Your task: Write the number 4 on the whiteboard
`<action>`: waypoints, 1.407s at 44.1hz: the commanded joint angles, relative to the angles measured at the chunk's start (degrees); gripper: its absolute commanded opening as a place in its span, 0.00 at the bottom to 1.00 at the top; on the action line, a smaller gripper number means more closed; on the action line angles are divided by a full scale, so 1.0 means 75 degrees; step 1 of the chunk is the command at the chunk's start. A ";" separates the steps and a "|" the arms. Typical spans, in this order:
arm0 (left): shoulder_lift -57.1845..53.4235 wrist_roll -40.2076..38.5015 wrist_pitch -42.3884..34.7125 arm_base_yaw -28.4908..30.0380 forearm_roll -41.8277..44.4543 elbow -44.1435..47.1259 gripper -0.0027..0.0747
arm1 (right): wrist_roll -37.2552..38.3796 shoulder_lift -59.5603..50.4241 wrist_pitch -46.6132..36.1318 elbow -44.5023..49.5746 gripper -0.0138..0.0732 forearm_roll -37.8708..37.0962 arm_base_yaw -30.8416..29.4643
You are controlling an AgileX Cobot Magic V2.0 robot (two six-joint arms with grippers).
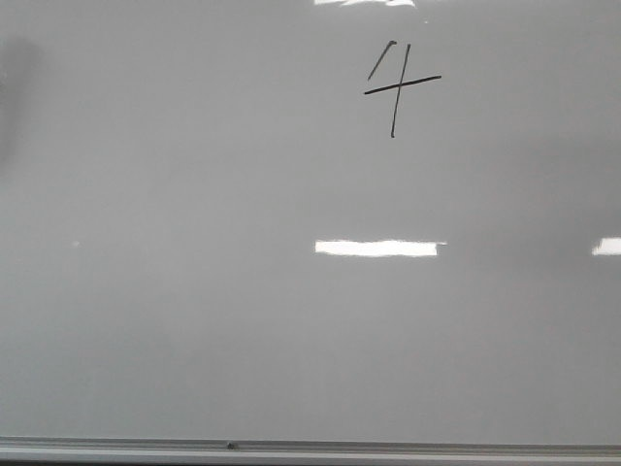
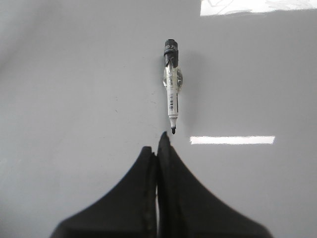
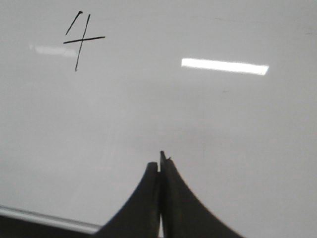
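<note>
three black strokes are forming the number 4 high on the whiteboard; i'm seeing left gripper and right gripper pressed closed, apparently empty, a marker lying nearby.

I read a hand-drawn black number 4 on the whiteboard, while the print on the marker barrel is too small for me to read.

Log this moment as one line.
number 4: written on whiteboard | marker: lying uncapped on board | left gripper: shut, empty | right gripper: shut, empty
</note>
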 commanded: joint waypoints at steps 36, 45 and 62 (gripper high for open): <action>-0.0110 0.0015 -0.0641 0.0017 -0.0029 0.0041 0.01 | -0.0062 -0.1292 -0.3776 0.2861 0.08 -0.0029 -0.0437; -0.0110 0.0015 -0.0641 0.0017 -0.0029 0.0041 0.01 | -0.0062 -0.1292 -0.3851 0.2861 0.08 -0.0021 -0.0437; -0.0110 0.0015 -0.0641 0.0017 -0.0029 0.0041 0.01 | 0.0415 -0.1300 -0.4124 0.2861 0.08 -0.0098 -0.0444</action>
